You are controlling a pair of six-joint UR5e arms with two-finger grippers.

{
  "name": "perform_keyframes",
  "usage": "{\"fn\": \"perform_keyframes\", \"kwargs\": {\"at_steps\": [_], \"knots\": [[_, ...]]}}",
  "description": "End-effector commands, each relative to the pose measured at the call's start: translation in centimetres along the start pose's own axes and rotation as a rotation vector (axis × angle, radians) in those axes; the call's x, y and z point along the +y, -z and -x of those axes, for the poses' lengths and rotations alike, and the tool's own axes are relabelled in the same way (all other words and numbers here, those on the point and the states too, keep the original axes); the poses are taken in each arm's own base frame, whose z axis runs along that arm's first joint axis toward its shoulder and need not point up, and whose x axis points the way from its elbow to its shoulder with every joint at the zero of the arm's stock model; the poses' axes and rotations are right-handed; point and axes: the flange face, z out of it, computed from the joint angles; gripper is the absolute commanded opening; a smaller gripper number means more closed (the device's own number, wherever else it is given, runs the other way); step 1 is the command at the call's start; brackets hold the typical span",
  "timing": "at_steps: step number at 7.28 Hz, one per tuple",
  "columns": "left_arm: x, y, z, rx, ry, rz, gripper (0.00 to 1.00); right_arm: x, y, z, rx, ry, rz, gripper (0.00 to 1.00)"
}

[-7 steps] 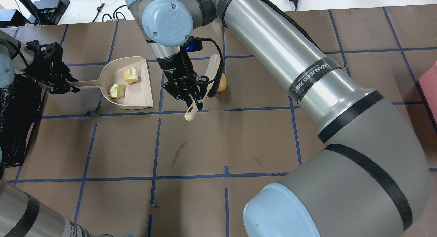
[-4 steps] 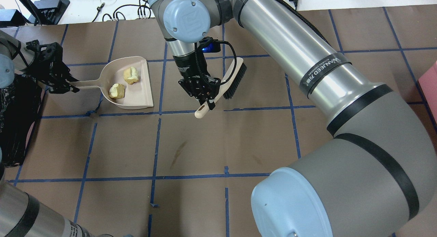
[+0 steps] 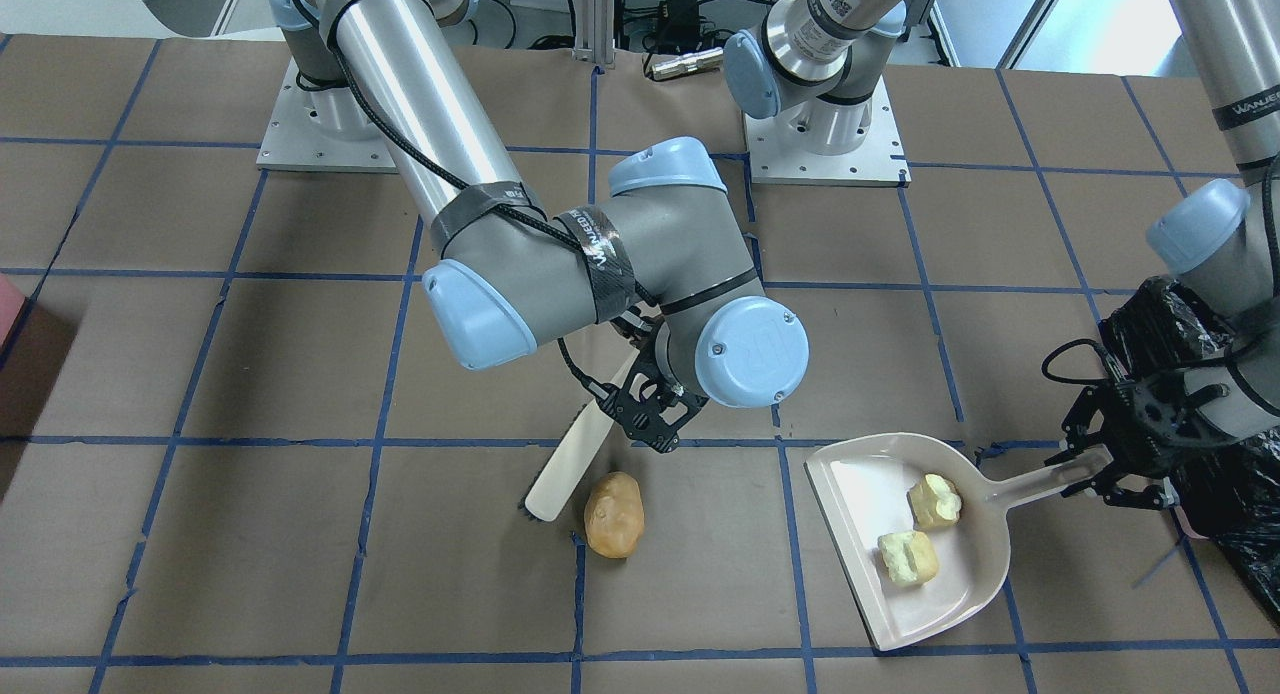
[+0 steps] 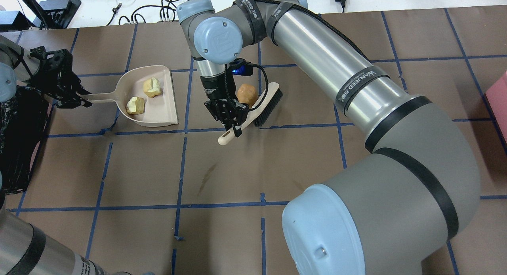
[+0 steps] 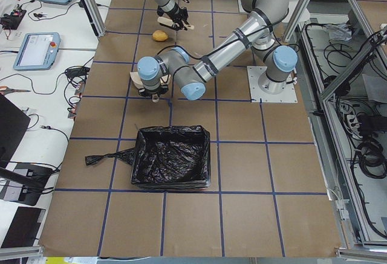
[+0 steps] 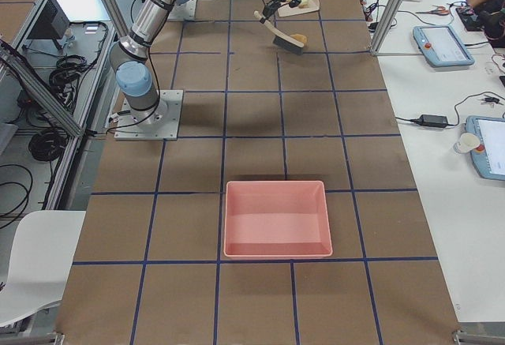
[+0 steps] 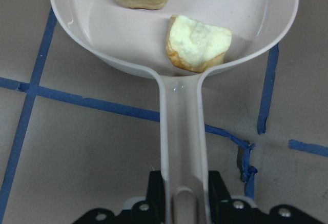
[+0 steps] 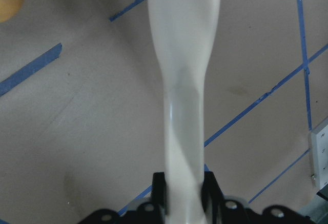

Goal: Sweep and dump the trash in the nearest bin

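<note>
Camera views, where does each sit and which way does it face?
Front-facing: across the table, facing the robot; right arm, left arm, tan oval lump.
Overhead: behind robot, looking down; right arm dominates.
Exterior left: table's left end; black-bagged bin, then left arm.
Exterior right: opposite end; pink tub, then right arm.
Left wrist: along beige plastic dustpan handle; left gripper below.
Right wrist: along cream brush handle; right gripper below.
Shared: first two show the lump.

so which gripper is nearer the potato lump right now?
Right. The right gripper, shut on the brush handle, sits just beside the potato lump. The left gripper holds the dustpan handle, with the whole pan between it and the lump.
</note>
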Motion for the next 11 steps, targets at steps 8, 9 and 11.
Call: {"fn": "perform_keyframes", "kwargs": {"at_steps": [8, 9, 11], "knots": [[-1.0, -1.2, -0.5, 0.031, -0.010, -0.009, 0.01, 2.6, -0.2, 6.6, -0.205, 0.384, -0.253, 0.02], [-1.1, -1.1, -0.5, 0.029, -0.012, -0.005, 0.01, 3.8, -0.8, 7.9, -0.224, 0.421, -0.291, 0.02], [-1.4, -1.0, -0.5, 0.030, 0.005, -0.001, 0.01, 4.6, -1.8, 9.5, -0.232, 0.487, -0.342, 0.02]]}}
